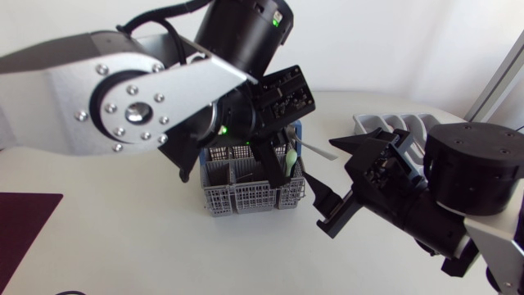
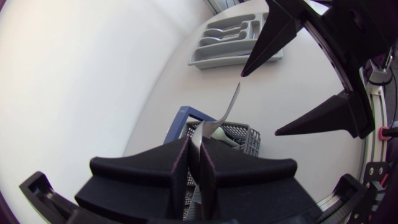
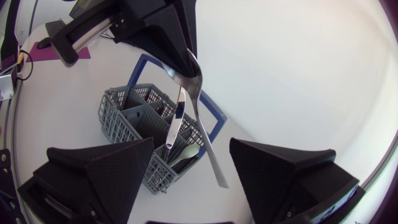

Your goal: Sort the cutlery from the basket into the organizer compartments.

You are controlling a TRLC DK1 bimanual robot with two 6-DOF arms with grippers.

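1. Up close, the left gripper (image 2: 194, 140) is clamped tight on the bowl end of a shiny silver metal spoon (image 2: 231, 102), handle sticking out ahead.
2. Right under it sits the grey plastic mesh basket (image 2: 244, 134) on the white counter (image 2: 280, 93), with a pale green utensil (image 1: 289, 156) standing inside.
3. The right gripper (image 1: 327, 187) hangs beside the basket, fingers spread wide, gripping nothing.
4. Farthest off lies the grey plastic organizer tray (image 2: 230, 40), well apart from the basket.
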